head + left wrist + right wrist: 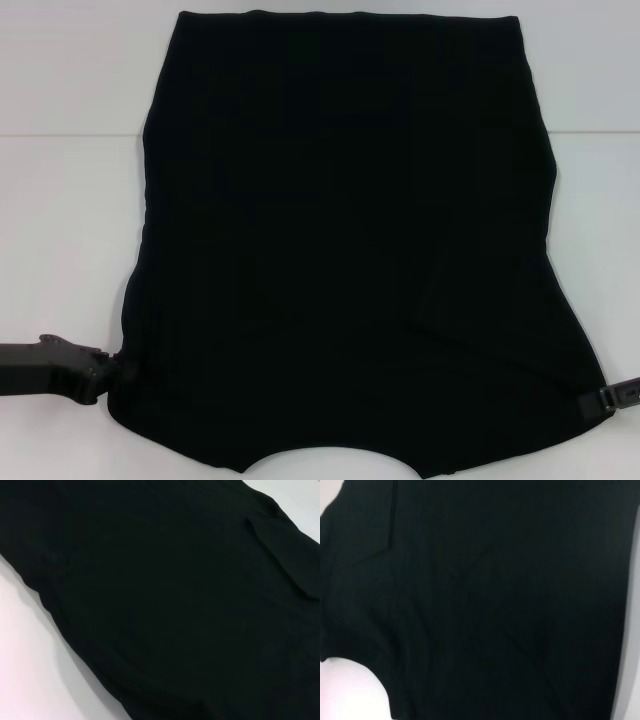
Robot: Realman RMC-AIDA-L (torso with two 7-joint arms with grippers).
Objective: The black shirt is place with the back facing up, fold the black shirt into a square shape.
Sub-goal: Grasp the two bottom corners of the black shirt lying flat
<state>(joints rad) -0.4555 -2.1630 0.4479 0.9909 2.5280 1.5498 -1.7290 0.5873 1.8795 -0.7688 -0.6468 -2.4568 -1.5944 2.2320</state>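
Observation:
The black shirt (340, 250) lies flat on the white table, plain side up, with its neckline curve at the near edge and its hem far from me. Both sides look folded inward, and a folded flap (480, 270) shows on the right half. My left gripper (118, 372) sits at the shirt's near left corner, touching the cloth edge. My right gripper (598, 402) sits at the near right corner. The black shirt (175, 605) fills the left wrist view, and the black shirt (495, 605) fills the right wrist view. Neither wrist view shows a gripper.
The white table (70, 220) shows on both sides of the shirt, with a seam line across it at the far left. Bare table (25, 670) borders the cloth in the left wrist view, and bare table (345, 690) shows in the right wrist view.

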